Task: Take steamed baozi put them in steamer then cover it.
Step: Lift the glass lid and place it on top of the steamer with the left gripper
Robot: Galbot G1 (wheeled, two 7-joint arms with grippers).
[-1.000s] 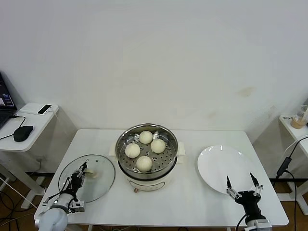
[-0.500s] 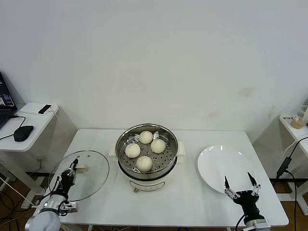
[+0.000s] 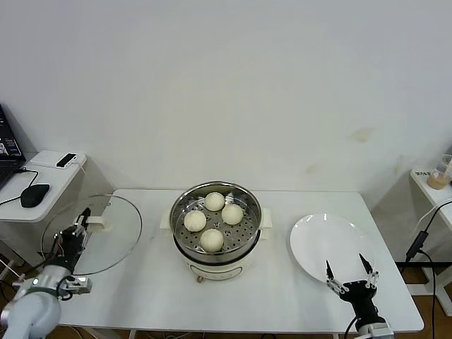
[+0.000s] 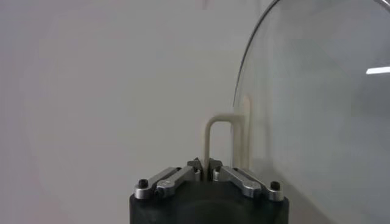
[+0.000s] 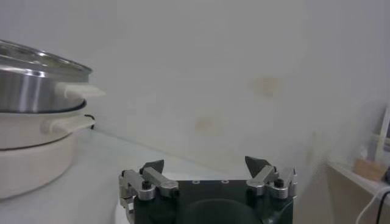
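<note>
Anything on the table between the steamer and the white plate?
Nothing: the head view shows only bare table between the steamer and the plate.

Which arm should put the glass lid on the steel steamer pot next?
Left. The left gripper is already shut on the cream handle of the round clear glass lid, lifted beside the shiny steel steamer pot. The right gripper hangs open and empty near the white plate.
</note>
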